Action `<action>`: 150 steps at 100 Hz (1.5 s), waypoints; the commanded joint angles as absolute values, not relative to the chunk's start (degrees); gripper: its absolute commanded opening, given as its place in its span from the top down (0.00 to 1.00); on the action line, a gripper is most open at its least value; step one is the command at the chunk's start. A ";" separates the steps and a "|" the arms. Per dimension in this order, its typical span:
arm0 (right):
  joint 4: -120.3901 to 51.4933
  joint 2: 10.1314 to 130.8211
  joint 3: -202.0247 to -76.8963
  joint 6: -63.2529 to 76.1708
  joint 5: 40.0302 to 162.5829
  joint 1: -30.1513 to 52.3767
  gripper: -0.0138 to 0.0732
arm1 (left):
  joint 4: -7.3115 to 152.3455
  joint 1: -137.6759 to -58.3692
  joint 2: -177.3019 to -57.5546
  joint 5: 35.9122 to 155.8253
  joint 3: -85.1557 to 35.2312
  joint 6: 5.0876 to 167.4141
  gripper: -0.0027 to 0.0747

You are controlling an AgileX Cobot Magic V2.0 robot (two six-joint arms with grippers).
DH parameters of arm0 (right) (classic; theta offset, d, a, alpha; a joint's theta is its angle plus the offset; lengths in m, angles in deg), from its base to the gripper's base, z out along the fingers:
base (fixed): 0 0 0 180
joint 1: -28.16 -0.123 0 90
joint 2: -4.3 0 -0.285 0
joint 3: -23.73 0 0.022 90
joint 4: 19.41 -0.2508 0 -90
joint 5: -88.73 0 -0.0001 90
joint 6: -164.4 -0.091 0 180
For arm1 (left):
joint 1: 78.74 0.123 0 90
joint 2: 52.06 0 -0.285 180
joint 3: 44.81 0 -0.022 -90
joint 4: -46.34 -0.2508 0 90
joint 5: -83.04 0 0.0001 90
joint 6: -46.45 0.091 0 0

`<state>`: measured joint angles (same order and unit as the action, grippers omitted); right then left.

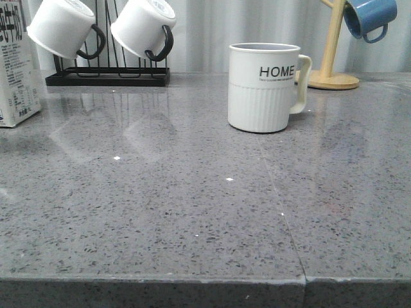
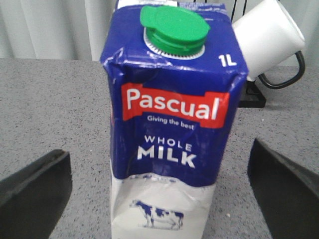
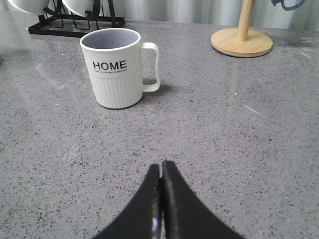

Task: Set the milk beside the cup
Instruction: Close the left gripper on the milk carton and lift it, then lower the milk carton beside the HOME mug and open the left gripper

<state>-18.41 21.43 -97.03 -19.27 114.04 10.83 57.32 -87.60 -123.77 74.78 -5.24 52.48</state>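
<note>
The milk [image 2: 172,124] stands upright on the desk [image 1: 192,212] between the two dark fingers [image 2: 35,191] of the left claw [image 2: 159,191], which is spread wide, each finger well clear of the carton's sides and touching nothing. In the front view the carton [image 1: 16,64] sits at the far left edge of the desk, well apart from the cup [image 1: 263,86], which stands right of centre toward the back.

The right claw [image 3: 161,199] is clenched, its fingertips pressed together with nothing between them, and it points at the cup [image 3: 117,67] from some way off over bare desk.

The carton reads "Pascual" in white on a red band, "Giving the best" beneath, then "WHOLE MILK" and "1L" near its top corner; a small cow is printed on the white lower part. Its upper part is dark blue and slightly dented, with a green plastic cap [image 2: 174,30]. The cup bears "HOME" in black; it is white, smooth above and ribbed below, with a white handle.

The desk is grey speckled stone, glossy. At the back, white mugs [image 1: 99,25] with black handles hang on a black wire rack [image 1: 106,77], and a blue mug [image 1: 369,16] hangs from a wooden stand [image 1: 332,64].
</note>
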 commanded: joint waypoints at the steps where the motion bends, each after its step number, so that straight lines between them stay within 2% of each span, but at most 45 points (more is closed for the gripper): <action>1: -18.50 22.06 -98.61 -19.24 110.15 10.98 0.92 | 57.81 -87.86 -125.74 68.95 -8.83 52.33 0.07; 40: -18.50 22.06 -98.61 -19.24 110.15 10.98 0.92 | 58.43 -87.85 -135.08 68.97 -16.18 52.33 0.09; 47: -18.50 22.06 -98.61 -19.24 110.15 10.98 0.92 | 58.43 -87.85 -135.17 68.69 -16.18 52.33 0.16; 61: -18.50 22.06 -98.61 -19.24 110.15 10.98 0.92 | 58.43 -87.85 -135.17 68.69 -16.18 52.33 0.41; 69: -18.50 22.06 -98.61 -19.24 110.15 10.98 0.92 | 58.43 -88.33 -135.05 68.69 -16.18 52.33 0.49; 108: -18.50 22.06 -98.61 -19.24 110.15 10.98 0.92 | 58.31 -102.35 -134.92 67.83 -22.71 52.33 0.50; 150: -18.50 22.06 -98.61 -19.24 110.15 10.98 0.92 | 58.31 -113.37 -148.21 68.43 -34.85 52.33 0.50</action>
<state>-18.41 21.43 -97.03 -19.27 114.05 10.83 58.32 -111.81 -148.14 72.76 -31.48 52.48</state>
